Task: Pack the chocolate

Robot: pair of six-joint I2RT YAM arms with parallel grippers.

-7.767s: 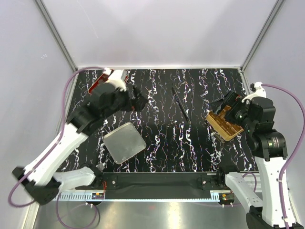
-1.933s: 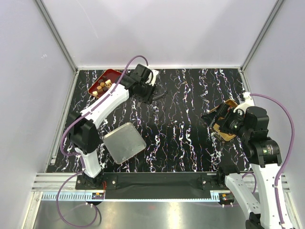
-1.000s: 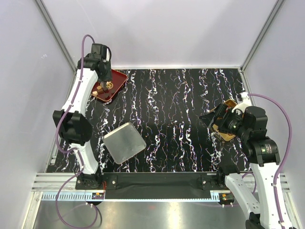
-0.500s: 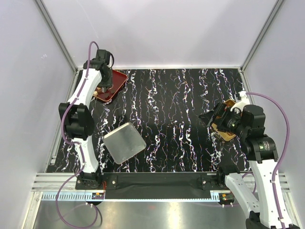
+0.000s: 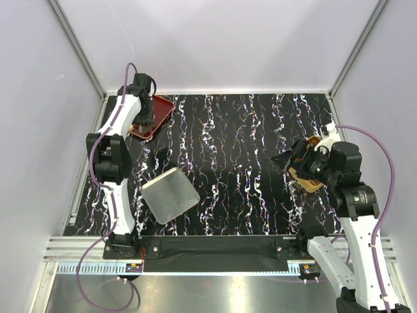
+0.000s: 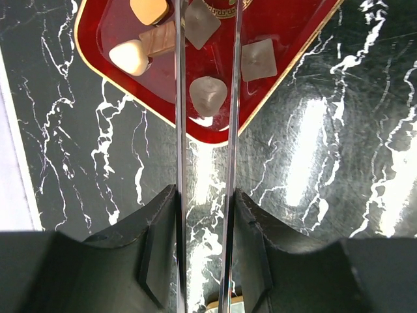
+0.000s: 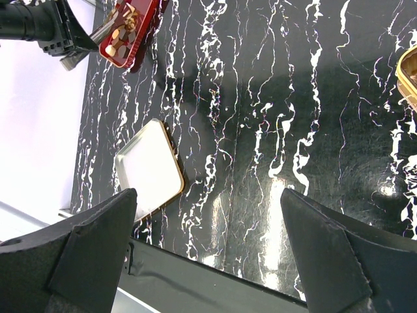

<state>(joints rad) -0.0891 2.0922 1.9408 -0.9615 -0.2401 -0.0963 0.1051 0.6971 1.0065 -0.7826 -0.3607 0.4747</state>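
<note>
The chocolate (image 6: 208,94), several small cream, tan and brown pieces, lies in the red tray (image 6: 287,39) at the table's far left corner. My left gripper (image 6: 205,195) is shut on a pair of thin tongs (image 6: 179,130) whose two blades run out over the tray. Two pale pieces show between the blades; their tips are out of frame. In the top view the left gripper (image 5: 144,120) covers the red tray (image 5: 159,111). My right gripper (image 7: 208,195) stands wide open and holds nothing. It hovers beside the gold box (image 5: 306,177) at the right.
A silver lid (image 5: 169,194) with a gold rim lies flat at the near left, also seen as the silver lid (image 7: 148,168). The gold box's edge (image 7: 409,72) shows at the far right. White walls close in the table behind and to the left.
The left gripper with the tongs has moved a long way across and down over the red tray and now hides the pieces from above. The right arm has barely moved.
</note>
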